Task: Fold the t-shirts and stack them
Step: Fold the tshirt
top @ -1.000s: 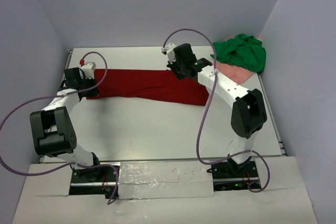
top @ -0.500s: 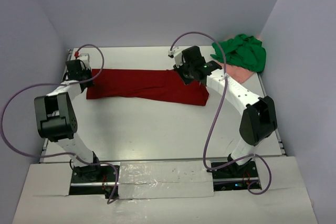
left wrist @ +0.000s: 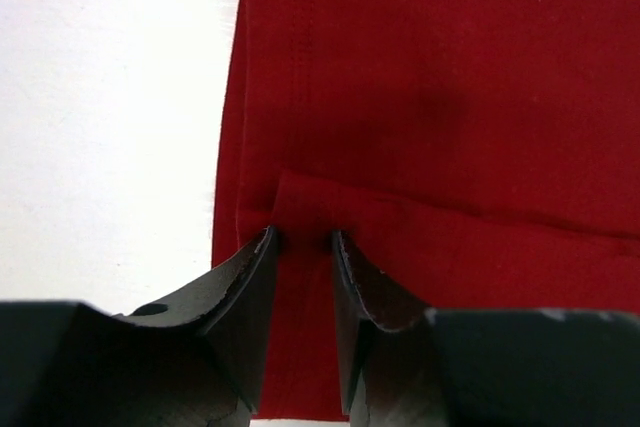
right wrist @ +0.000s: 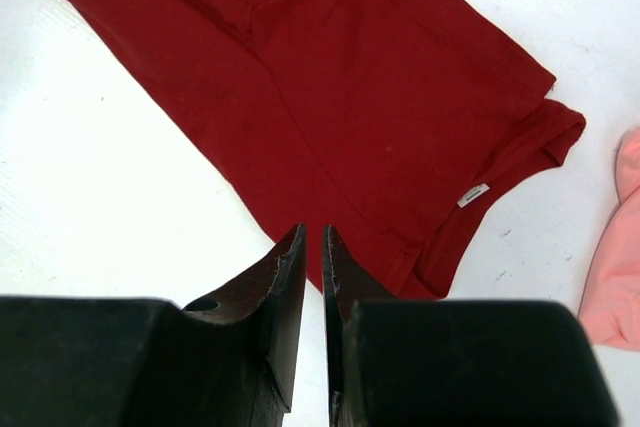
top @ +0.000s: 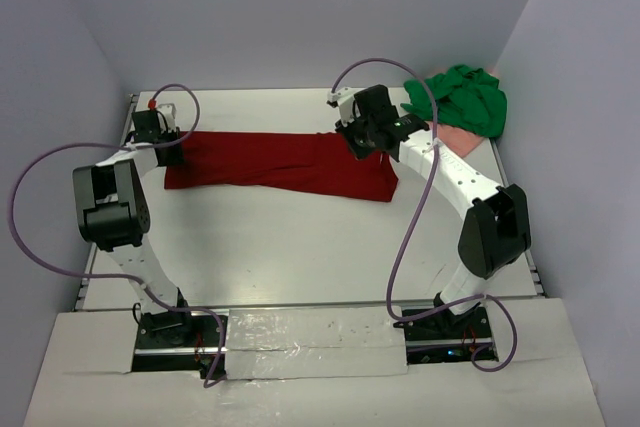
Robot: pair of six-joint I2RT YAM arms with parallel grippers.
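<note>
Since a second ago the left arm has swung back toward the far left corner, and the right gripper (top: 362, 137) has shifted slightly right. The dark red t-shirt (top: 280, 162) stays a long folded strip across the table (top: 300, 237). The green t-shirt (top: 465, 97) lies heaped on the pink t-shirt (top: 462, 139) at far right. Only the left wrist view shows the left gripper (left wrist: 300, 237) narrowed, empty, over the red cloth. The right wrist view shows the right fingers nearly together, empty, over the shirt's edge, and a white label (right wrist: 472, 194).
</note>
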